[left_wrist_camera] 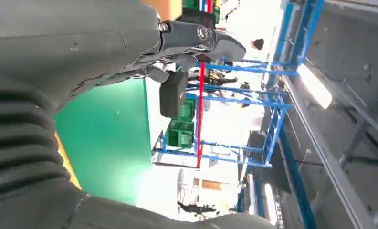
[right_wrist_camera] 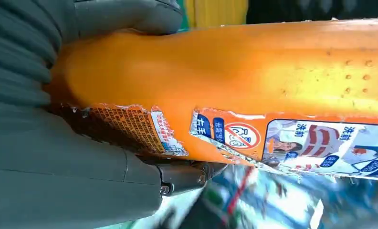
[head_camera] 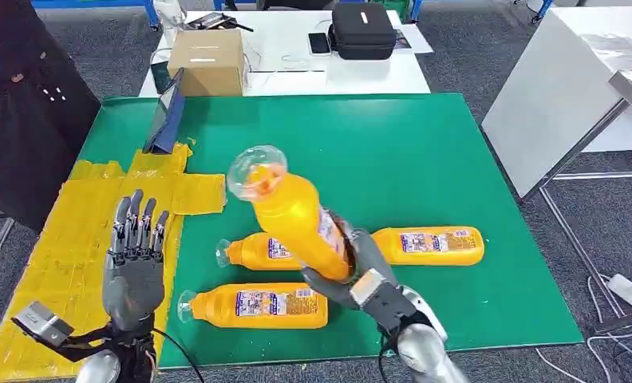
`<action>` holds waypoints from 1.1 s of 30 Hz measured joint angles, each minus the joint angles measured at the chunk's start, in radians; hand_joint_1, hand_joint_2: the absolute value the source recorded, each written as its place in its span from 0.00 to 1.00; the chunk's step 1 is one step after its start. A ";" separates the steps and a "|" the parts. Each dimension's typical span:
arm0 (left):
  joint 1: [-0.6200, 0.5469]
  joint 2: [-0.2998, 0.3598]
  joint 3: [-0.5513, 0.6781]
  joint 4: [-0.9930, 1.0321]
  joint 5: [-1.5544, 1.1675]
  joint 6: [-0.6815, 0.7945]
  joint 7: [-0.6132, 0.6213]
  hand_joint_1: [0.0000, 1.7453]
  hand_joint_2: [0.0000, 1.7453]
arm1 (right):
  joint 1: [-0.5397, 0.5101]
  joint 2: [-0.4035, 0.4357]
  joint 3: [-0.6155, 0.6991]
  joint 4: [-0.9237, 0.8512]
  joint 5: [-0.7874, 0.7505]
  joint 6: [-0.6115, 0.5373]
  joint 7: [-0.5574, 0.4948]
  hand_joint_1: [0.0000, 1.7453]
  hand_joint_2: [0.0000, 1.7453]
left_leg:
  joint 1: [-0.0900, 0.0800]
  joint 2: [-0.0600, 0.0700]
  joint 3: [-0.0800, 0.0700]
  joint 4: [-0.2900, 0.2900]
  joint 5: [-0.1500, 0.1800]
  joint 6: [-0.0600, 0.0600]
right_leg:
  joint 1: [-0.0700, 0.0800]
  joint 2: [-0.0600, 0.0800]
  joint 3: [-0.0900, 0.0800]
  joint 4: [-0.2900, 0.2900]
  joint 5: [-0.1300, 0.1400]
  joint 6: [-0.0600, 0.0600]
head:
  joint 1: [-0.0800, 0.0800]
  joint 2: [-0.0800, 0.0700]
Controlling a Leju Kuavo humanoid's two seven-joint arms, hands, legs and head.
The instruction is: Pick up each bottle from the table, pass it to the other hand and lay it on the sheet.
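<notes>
My right hand point(head_camera: 359, 273) grips an orange bottle point(head_camera: 295, 215) by its lower body and holds it tilted above the green mat, its clear cap point(head_camera: 255, 171) pointing up and to the left. In the right wrist view the same bottle point(right_wrist_camera: 254, 86) lies across my palm with its torn label showing. Three more orange bottles lie on the mat: one point(head_camera: 257, 306) at the front, one point(head_camera: 253, 251) behind it, one point(head_camera: 432, 244) to the right. The yellow sheet point(head_camera: 73, 239) covers the mat's left side. Above it hovers my left hand point(head_camera: 135, 263), open, with fingers straight and nothing in it.
The green mat point(head_camera: 377, 152) covers the table. A tablet point(head_camera: 164, 118) leans at its far left corner. Behind it a white table carries a cardboard box point(head_camera: 207, 61) and a black case point(head_camera: 362, 30). A person in dark clothes point(head_camera: 21, 104) stands at the left. Another white table point(head_camera: 568, 88) stands at the right.
</notes>
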 measured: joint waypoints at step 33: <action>-0.044 0.016 -0.098 0.040 -0.115 -0.015 -0.008 0.00 1.00 | -0.193 0.125 0.265 0.309 -0.033 0.008 0.046 1.00 1.00 | 0.000 0.000 -0.004 0.000 0.000 0.000 | 0.000 0.000 -0.005 0.003 0.000 0.000 | 0.000 0.000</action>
